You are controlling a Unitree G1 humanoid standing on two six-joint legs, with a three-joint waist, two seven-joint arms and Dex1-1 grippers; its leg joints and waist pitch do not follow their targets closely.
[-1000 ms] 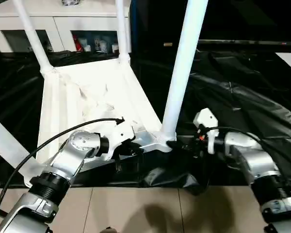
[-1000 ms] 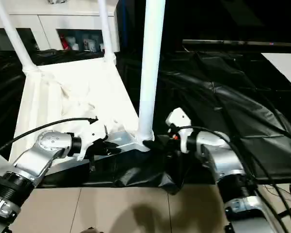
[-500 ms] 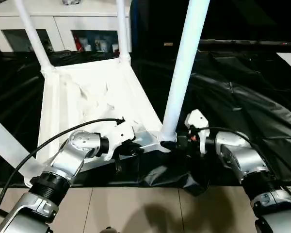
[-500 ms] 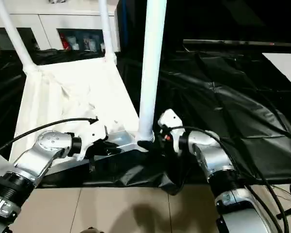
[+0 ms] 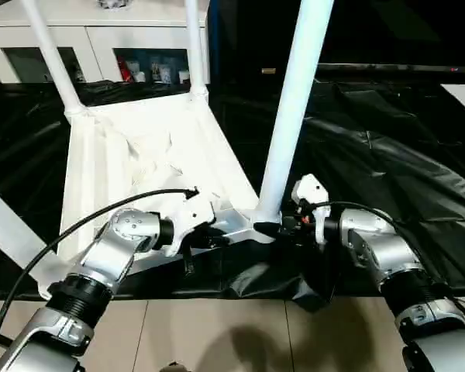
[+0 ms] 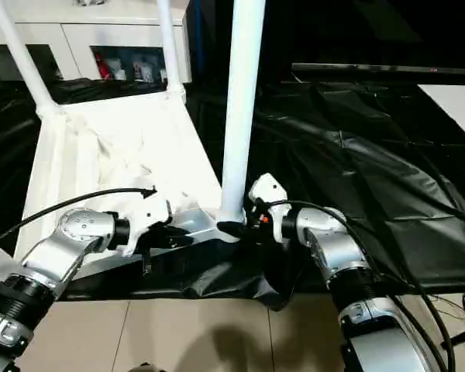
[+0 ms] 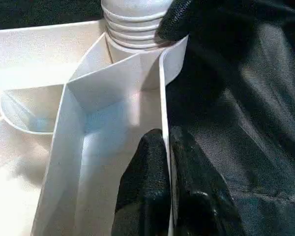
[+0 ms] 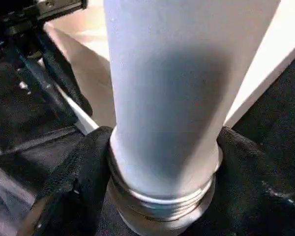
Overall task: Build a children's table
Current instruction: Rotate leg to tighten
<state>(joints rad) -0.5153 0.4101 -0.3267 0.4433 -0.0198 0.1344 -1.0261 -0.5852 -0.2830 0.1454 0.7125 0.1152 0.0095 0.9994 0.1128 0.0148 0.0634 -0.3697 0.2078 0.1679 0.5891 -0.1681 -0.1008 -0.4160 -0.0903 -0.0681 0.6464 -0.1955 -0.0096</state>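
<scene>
Black sheeting point(image 5: 387, 155) covers the work surface, with a white cabinet point(image 5: 101, 39) at the back. The children's table lies inverted on the sheeting: the tabletop point(image 5: 139, 163) shows its ribbed underside, two far legs point(image 5: 53, 62) stand in the rear corner sockets, and the near leg point(image 5: 291, 108) rises from the corner socket point(image 5: 256, 225) closest to the robot.

Change noted: over the last second the right gripper point(image 6: 236, 230) has moved in from just beside the near leg's base to the base itself, and its jaws have been narrowing from nearly full spread. In the right wrist view both black fingers point(image 8: 76, 187) now wrap the threaded foot of the leg, touching it on either side. Judgement: this leg is seated but not yet tightened; the grasp appears meant for turning it home.

The left gripper point(image 7: 167, 162) has kept its place, jaws clamped shut on the thin rim wall point(image 7: 163, 88) of the tabletop near that socket, steadying the part.
</scene>
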